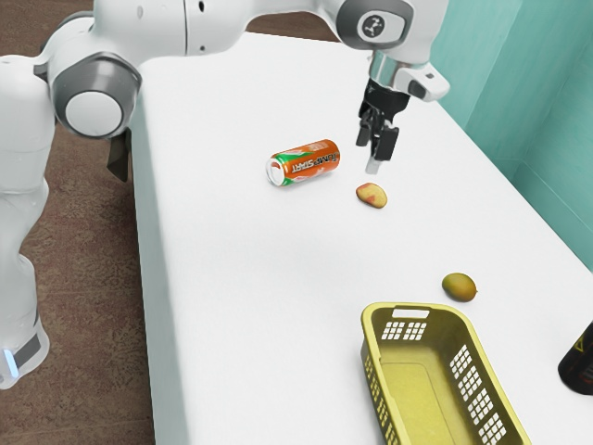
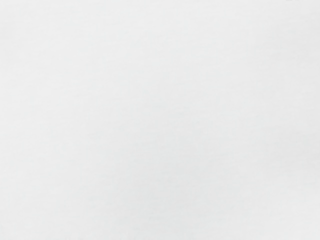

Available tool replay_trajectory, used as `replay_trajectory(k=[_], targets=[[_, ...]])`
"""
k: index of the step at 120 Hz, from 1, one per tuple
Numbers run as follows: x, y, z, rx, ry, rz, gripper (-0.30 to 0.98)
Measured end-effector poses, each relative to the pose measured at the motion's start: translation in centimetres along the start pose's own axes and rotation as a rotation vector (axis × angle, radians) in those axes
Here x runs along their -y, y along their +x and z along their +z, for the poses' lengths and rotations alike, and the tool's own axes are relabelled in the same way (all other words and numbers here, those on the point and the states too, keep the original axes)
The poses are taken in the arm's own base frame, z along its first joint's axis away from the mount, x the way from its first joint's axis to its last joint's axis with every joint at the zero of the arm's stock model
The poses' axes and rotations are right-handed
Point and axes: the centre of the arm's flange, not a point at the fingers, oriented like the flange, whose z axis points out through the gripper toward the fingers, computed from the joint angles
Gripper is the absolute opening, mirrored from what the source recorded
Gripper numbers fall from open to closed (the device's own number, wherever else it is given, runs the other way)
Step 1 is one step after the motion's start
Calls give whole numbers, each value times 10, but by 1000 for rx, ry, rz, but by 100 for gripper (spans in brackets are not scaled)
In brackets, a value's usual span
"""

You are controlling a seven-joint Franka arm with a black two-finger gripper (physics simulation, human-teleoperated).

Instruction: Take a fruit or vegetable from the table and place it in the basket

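Note:
The black gripper (image 1: 374,150) is over the table in the exterior view, pointing down with its fingers apart. Just below it in that picture lies a small yellow and red fruit piece (image 1: 372,195), with nothing seen holding it. A green-brown oval fruit (image 1: 460,286) rests farther toward the exterior view's right, close to the far corner of the basket. The yellow-green basket (image 1: 378,393) stands at the lower right of the exterior view, and its visible floor is bare. Pale, plain tabletop (image 2: 160,120) appears in the wrist view.
An orange and green can (image 1: 304,162) lies on its side on the white table (image 1: 250,278), toward the exterior view's left from the fruit piece. A dark cylindrical object (image 1: 580,363) stands at the right edge, beyond the basket. A teal wall (image 1: 542,139) runs behind the table.

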Motion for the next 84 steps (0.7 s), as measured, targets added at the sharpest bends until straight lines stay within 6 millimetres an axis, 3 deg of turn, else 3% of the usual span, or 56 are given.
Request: replay_trajectory(k=[45, 56, 62, 70, 84], targets=[[-1, 3, 0, -12, 4, 32, 69], [-26, 8, -14, -54, 2, 100, 69], [-41, 26, -9, -77, 7, 137, 69], [-67, 73, 26, -94, 5, 203, 68], [-47, 109, 70, -118, -36, 226, 68]])
